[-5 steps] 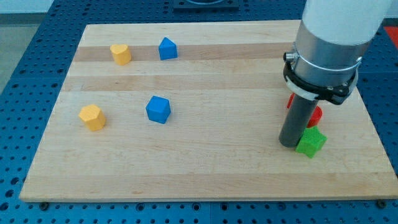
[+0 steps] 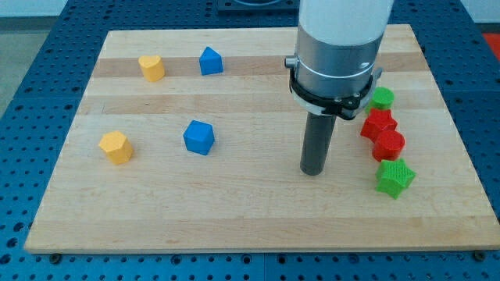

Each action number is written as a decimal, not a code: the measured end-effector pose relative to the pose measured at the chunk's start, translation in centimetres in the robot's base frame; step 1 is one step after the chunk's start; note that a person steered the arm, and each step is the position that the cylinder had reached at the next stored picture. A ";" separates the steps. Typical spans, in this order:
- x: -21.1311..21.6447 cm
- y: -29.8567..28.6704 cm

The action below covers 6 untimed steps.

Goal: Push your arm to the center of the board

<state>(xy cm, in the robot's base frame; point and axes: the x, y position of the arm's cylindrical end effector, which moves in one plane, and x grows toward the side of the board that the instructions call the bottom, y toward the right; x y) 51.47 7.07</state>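
Observation:
My tip [image 2: 313, 172] rests on the wooden board [image 2: 250, 211], a little right of the board's middle. It touches no block. To its right stands a column of blocks: a green cylinder [image 2: 382, 98], a red block [image 2: 378, 123], a second red block [image 2: 389, 144] and a green star-shaped block [image 2: 394, 178]. A blue block [image 2: 198, 137] lies well to the tip's left.
A yellow heart-shaped block [image 2: 151, 68] and a second blue block [image 2: 210, 61] sit at the view's top left. A yellow block [image 2: 116, 147] lies at the left. The arm's wide white and grey body [image 2: 337, 47] hangs over the board's upper right.
The tip has slid left, away from the green star block and the red blocks. The green cylinder and both red blocks are now uncovered. Only the green star block has moved, slightly to the right.

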 end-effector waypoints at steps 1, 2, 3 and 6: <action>0.0 0.0; -1.1 -0.4; -4.3 -1.5; -7.2 -5.6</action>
